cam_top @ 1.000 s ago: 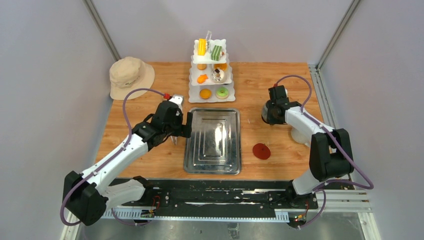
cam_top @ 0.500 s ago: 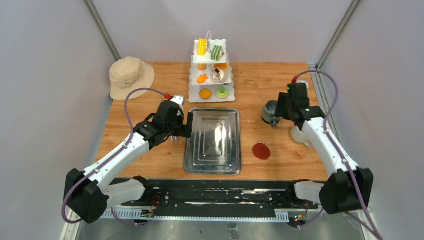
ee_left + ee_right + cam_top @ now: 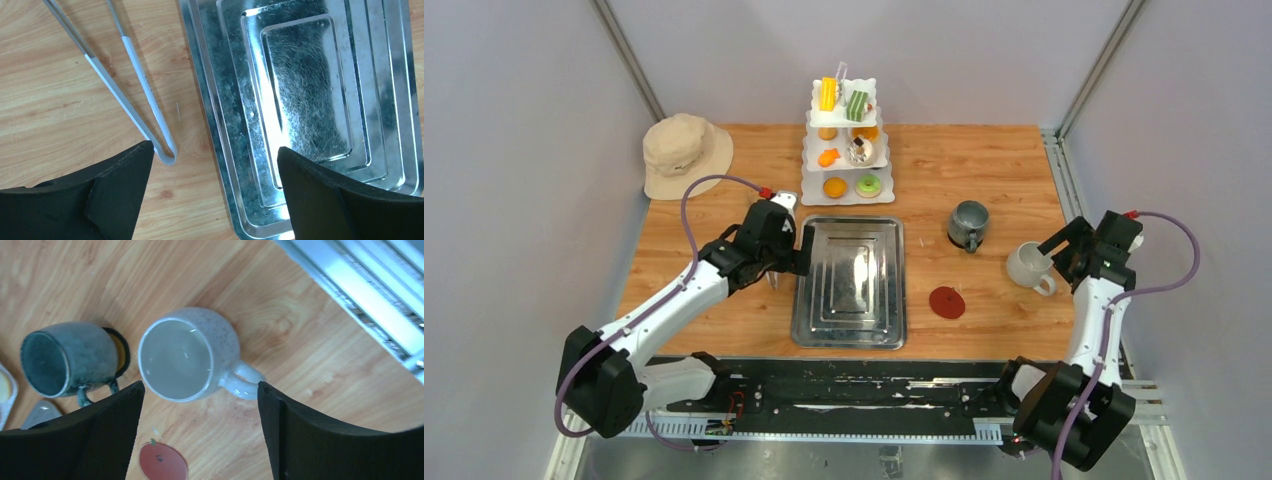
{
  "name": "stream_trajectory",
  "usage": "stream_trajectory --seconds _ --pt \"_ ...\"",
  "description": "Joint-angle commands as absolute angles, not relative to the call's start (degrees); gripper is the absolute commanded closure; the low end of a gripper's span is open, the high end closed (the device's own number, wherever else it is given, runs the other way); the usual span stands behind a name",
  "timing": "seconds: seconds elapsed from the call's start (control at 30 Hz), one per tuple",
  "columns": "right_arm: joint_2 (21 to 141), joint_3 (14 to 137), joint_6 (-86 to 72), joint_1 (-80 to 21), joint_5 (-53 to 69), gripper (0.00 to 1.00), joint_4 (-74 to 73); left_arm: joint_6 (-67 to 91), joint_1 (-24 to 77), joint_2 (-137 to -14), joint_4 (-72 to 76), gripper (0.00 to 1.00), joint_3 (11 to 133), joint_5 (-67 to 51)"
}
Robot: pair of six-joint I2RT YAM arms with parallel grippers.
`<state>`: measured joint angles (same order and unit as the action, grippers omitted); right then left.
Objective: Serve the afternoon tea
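Where the right pincer hangs: over the white mug, jaws released and wide, one finger to each side of the cup, neither touching it.
White mug: upright on the table, near the right edge and just beside the rail; it looks empty.
Handle line: in the right wrist view the handle sticks out toward the right-hand finger, so the jaws' closing line runs roughly along the handle rather than across it; I judge a turn of the wrist, or a grip on the rim, would serve better.
Nearer arm: the right, plainly; the left is well apart, beyond the tray.
Grey mug: upright, just beside the white one on its left, with a dark-rimmed disc partly showing under it.
Red coaster: bare, on the near side of both mugs, between them and the steel tray.
Room: open wood toward the coaster; tight toward the rail and the grey mug.
Left pincer: released, holding nothing, over the tray's left rim, with tongs lying beside it.
Pastries: on the tiered stand at the far side.
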<state>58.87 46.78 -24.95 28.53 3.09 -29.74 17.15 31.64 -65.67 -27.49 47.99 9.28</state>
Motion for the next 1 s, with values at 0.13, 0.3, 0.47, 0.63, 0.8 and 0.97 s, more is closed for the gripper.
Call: stream_trajectory --seconds 0.13,0.3,0.47,0.63,0.8,0.97 --pt "60.12 38.01 -30.19 34.36 20.24 0.08 -14.0 16.03 32.01 -66.39 -25.57 0.02 49.45 7.71" --pt "60.09 37.67 -27.38 34.5 19.13 0.06 -14.04 15.6 32.04 -66.25 -25.95 0.02 49.22 8.05" --pt "60.75 35.68 -27.34 34.48 20.43 0.05 -14.38 15.56 32.06 -66.45 -25.71 0.02 49.31 7.9" --pt "57.66 33.35 -28.31 34.46 23.32 0.05 -17.87 15.38 32.0 -66.08 -26.4 0.02 49.07 8.25" --pt "52.07 29.8 -29.76 34.06 25.66 0.06 -20.33 15.77 31.99 -65.88 -25.77 0.02 49.09 7.6" --pt "49.27 30.23 -26.6 30.46 20.27 0.07 -25.26 16.16 32.04 -65.39 -25.41 0.02 48.79 6.67"
